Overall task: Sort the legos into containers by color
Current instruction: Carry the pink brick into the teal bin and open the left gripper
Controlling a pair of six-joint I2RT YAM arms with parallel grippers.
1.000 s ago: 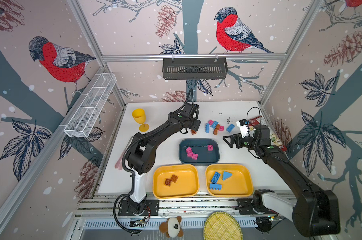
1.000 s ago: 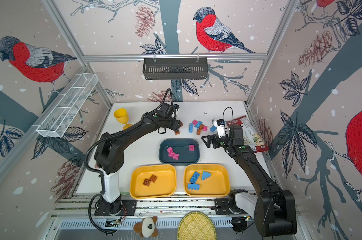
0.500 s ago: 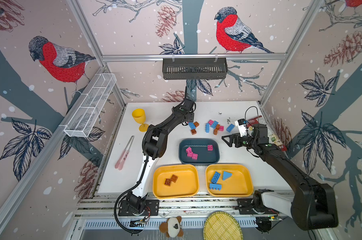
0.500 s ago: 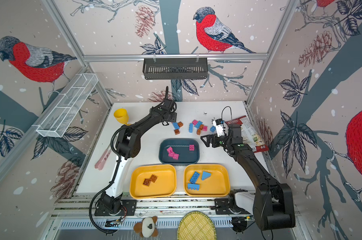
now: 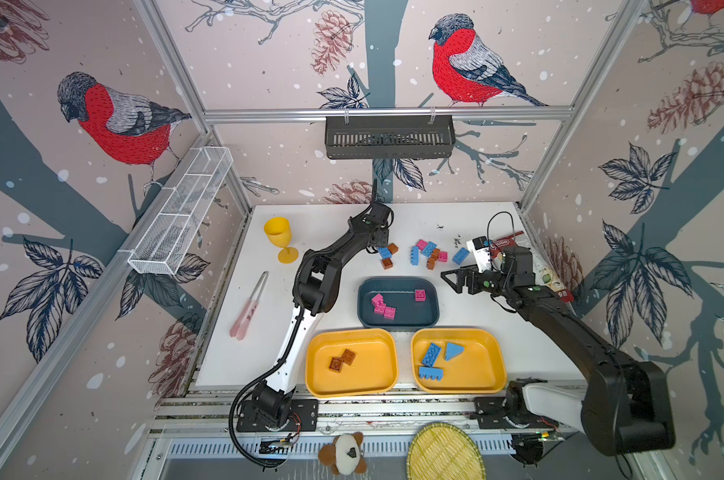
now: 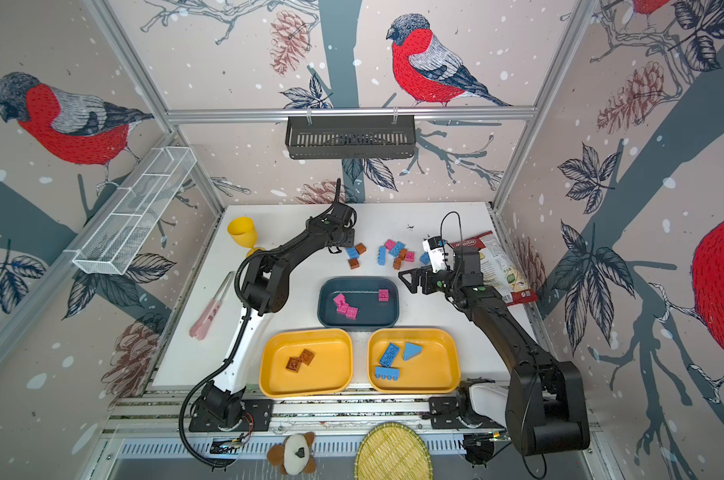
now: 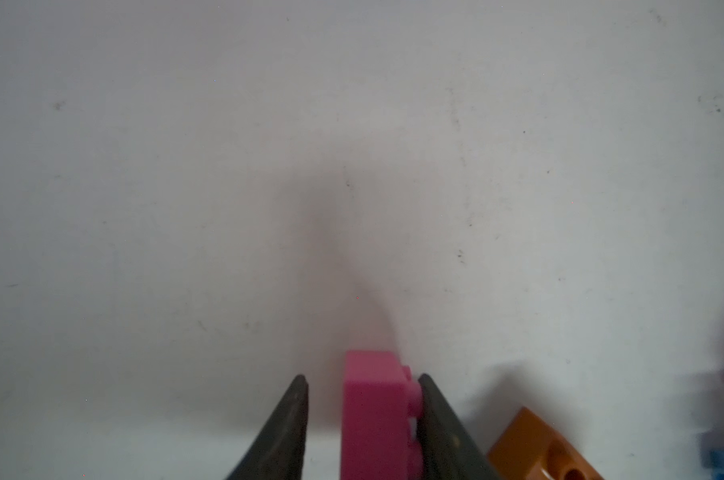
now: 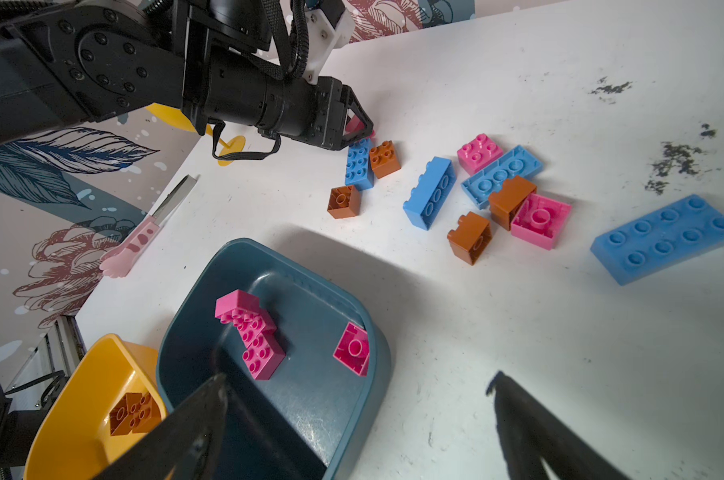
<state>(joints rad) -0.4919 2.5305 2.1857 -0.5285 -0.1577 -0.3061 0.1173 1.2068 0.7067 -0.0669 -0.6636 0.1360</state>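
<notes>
Left wrist view: a pink brick (image 7: pixel 374 415), studs sideways, sits on the white table (image 7: pixel 352 166) between the fingers (image 7: pixel 439 419) of the left gripper (image 7: pixel 362 380). One finger touches its studs and the other stands just clear, so it is not yet clamped. A brown brick (image 7: pixel 534 449) lies just beside. The right gripper (image 5: pixel 451 281) hangs spread wide and empty near the teal tray (image 5: pixel 397 322).

Left hand (image 7: pixel 362 377) part-open; right hand (image 8: pixel 359 377) wide open.

Black jointed arms (image 5: pixel 559 318), white lower links (image 5: pixel 293 345), black cables (image 8: pixel 303 41)
</notes>
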